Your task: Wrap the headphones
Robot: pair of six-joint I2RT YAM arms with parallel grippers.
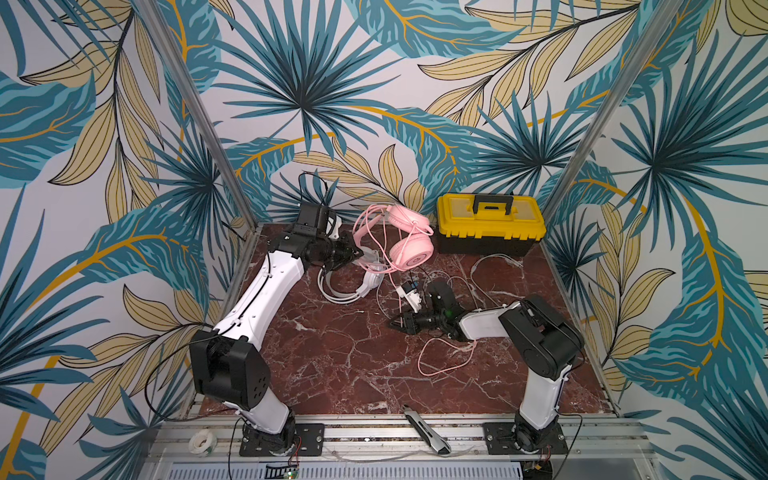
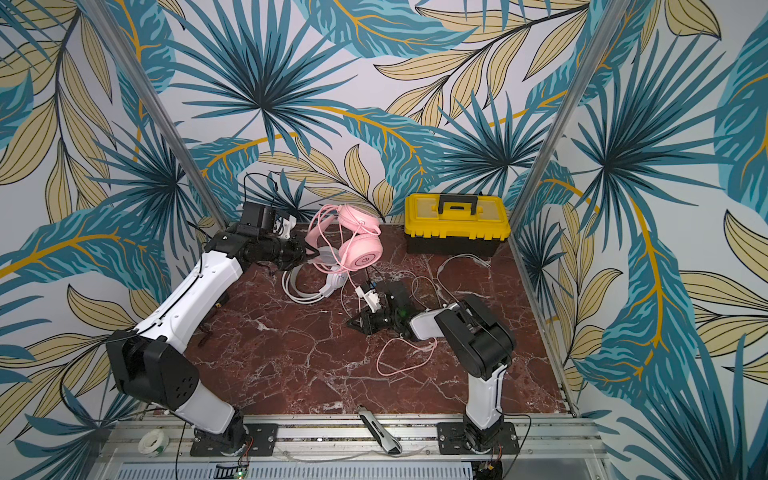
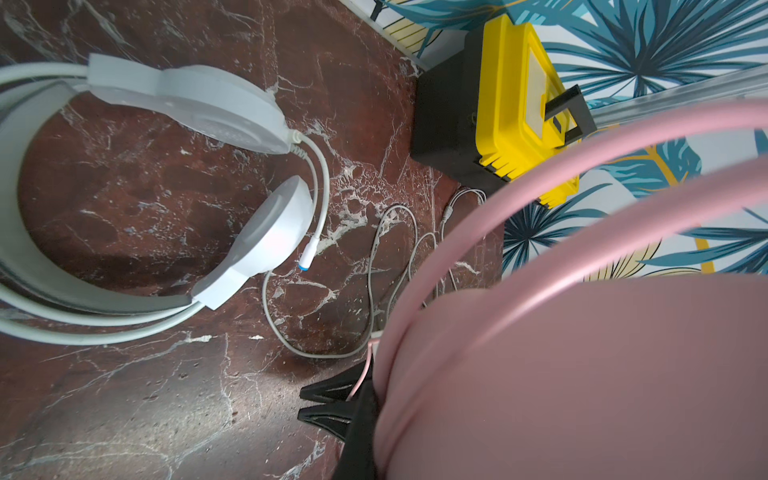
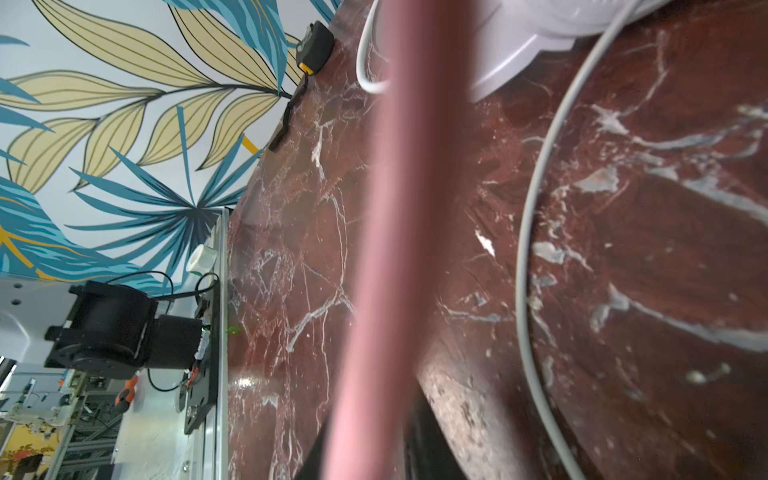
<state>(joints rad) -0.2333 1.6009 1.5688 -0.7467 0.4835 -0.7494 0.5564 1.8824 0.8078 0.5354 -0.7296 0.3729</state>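
Here, two round-cupped headsets are shown on veined marble [image 1: 332, 357]: the pink headset [image 1: 409, 246] clamped in the left claw [image 1: 358, 252], the white headset [image 1: 353, 287] flat; the right claw [image 1: 395, 325] cannot be judged open or closed.

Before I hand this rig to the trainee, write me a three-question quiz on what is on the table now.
1. True or false: the white headset lies on the table.
2. The yellow toolbox stands: A) at the back right, by the wall; B) on the front rail; C) in the middle of the table.
3. Fill in: the left jaws hold the ____ headset up off the table.

Key: 1 true; 2 A; 3 pink, the pink headset.
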